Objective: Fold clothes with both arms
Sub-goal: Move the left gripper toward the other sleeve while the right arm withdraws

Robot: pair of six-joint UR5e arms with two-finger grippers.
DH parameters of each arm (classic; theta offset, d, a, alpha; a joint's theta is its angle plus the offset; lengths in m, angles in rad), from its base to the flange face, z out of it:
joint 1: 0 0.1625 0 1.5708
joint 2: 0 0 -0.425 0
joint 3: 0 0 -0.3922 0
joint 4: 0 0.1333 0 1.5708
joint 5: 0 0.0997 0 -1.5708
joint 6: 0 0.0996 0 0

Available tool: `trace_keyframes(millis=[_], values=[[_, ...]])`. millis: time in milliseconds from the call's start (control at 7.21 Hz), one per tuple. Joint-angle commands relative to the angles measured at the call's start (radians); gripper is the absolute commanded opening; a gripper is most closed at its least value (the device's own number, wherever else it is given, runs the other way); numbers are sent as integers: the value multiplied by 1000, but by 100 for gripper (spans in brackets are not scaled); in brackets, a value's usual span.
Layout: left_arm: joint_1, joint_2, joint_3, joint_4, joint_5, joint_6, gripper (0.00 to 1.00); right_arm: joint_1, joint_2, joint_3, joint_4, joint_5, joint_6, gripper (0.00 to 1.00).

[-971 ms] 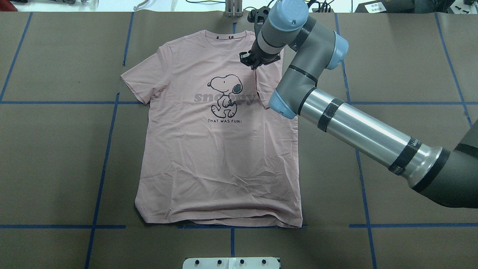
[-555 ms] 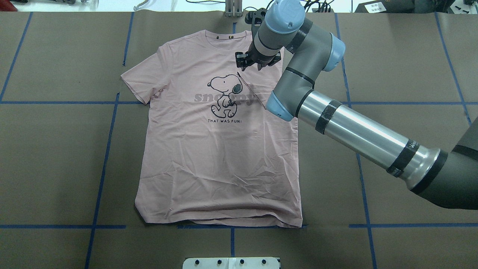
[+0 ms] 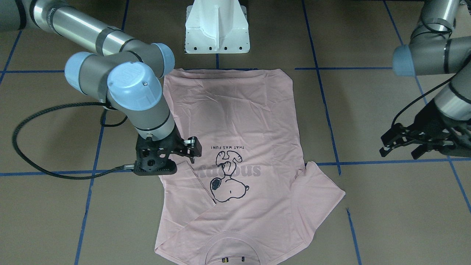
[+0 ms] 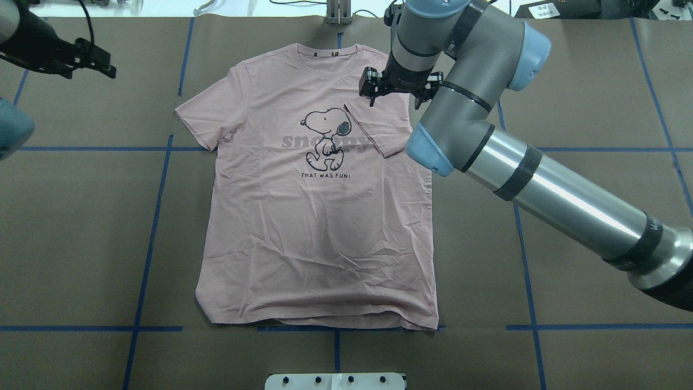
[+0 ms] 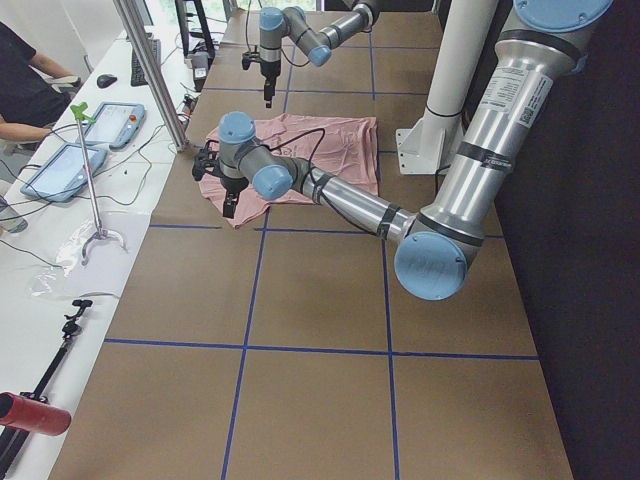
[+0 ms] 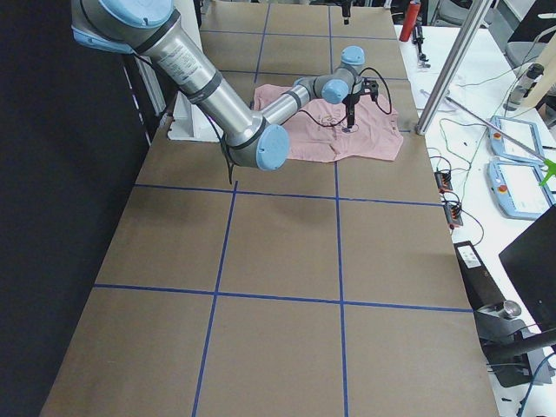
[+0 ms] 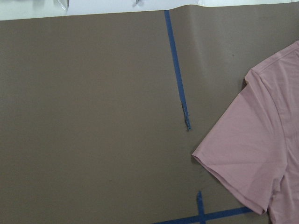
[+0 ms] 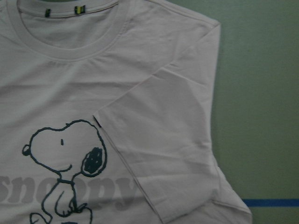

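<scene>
**A:** On your table [image 4: 595, 81], where does the T-shirt [image 4: 314, 233] lie?

**B:** Flat, centre frame, collar [image 4: 327, 54] at the top. Your right hand [image 4: 395, 98] hangs spread and empty over the folded sleeve [image 4: 379, 132].

**A:** And the flat sleeve [image 4: 208, 116]?

**B:** Down-right of your left hand [image 4: 103, 60], which is also spread, upper left, and the nearer one.

Overhead and front-facing views look down from opposite sides, sharing the T-shirt [image 4: 314, 244]; wrist cameras sit close.
</scene>
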State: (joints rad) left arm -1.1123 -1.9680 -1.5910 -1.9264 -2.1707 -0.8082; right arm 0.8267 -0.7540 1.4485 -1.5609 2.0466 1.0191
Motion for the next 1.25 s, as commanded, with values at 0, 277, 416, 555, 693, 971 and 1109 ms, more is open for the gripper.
trace_keyframes(millis=[0, 277, 416, 555, 693, 971, 1109], values=[[133, -89, 95, -54, 177, -204, 100, 89, -163, 189, -91, 56, -129, 100], [164, -146, 320, -272, 262, -293, 98, 153, -269, 254, -88, 125, -238, 100], [198, -170, 379, -290, 325, -293, 98, 161, -294, 265, -82, 145, -249, 100], [236, -173, 397, -293, 371, -295, 98, 161, -297, 268, -79, 147, -248, 100], [241, -173, 404, -295, 377, -295, 98, 161, -297, 266, -79, 147, -248, 100], [253, -173, 457, -359, 379, -295, 97, 160, -297, 266, -77, 145, -246, 100], [255, -175, 470, -365, 379, -293, 96, 160, -297, 266, -79, 145, -241, 100]])
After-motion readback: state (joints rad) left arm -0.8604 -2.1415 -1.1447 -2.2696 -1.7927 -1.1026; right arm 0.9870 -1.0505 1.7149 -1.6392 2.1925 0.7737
